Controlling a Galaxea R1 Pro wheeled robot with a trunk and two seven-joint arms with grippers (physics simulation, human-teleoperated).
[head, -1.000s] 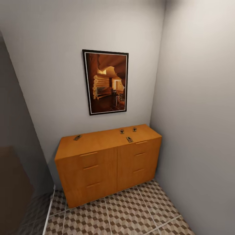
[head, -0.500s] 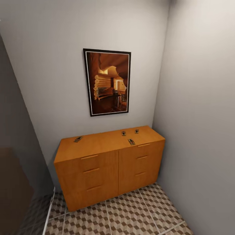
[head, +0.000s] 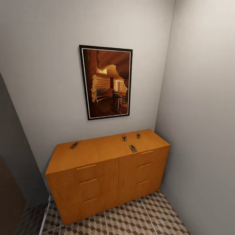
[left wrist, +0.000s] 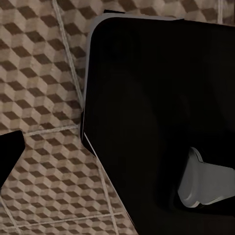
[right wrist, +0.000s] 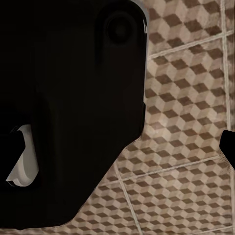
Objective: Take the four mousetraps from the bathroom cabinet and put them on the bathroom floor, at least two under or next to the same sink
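Both wrist views show black robot bodywork over the cube-patterned brown and cream tiled bathroom floor [left wrist: 39,73]; whether either gripper is released or clenched cannot be told. In the head view, four tiny dark-brown mousetraps [head: 133,148] lie atop the low orange-brown wooden cabinet [head: 98,176], one far left, beneath a black-framed picture [head: 106,82].

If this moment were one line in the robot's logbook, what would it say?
phase: facing cabinet | mousetraps: four on cabinet top, one far left, three right | bathroom floor: no traps seen | arms: pointing at floor tiles
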